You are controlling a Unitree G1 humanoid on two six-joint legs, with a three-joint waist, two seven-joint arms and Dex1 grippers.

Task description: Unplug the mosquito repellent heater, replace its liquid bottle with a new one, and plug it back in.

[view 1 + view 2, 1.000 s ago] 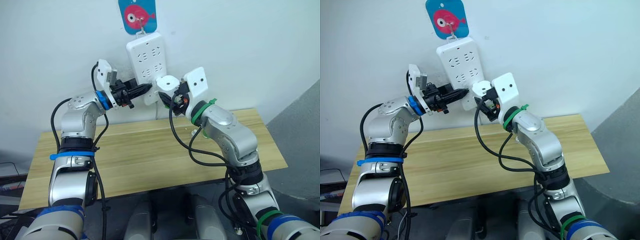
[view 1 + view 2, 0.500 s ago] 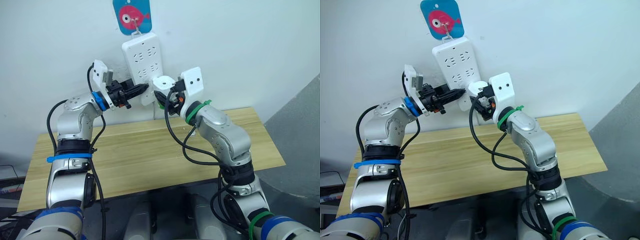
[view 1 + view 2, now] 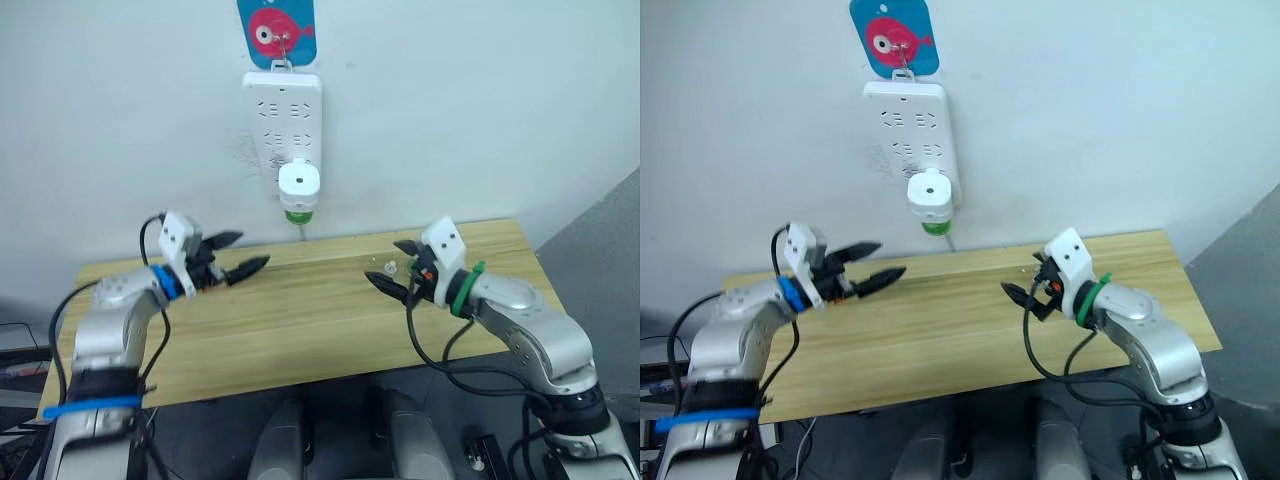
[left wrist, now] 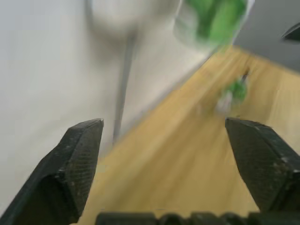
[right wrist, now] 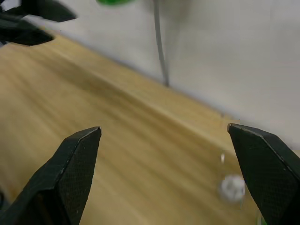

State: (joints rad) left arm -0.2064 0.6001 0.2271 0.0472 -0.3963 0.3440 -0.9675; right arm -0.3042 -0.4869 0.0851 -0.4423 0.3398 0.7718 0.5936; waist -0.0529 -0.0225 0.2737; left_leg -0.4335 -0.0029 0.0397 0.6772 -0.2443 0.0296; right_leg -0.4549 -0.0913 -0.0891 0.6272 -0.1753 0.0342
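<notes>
A: From the head view, where is the heater [image 3: 298,185]?
B: Plugged into the power strip [image 3: 282,110] on the wall, green bottle [image 3: 297,214] beneath. Both arms hang low over the table [image 3: 300,320].

A: And the wrist views?
B: Left gripper [image 4: 164,154] spread and empty; right gripper [image 5: 178,159] likewise. Looks finished; otherwise, unplugging comes next.

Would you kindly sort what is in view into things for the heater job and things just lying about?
For the job:
- heater, plugged in
- power strip
- left gripper, open
- right gripper, open

Lying about:
- fish tag
- small clear piece on table
</notes>
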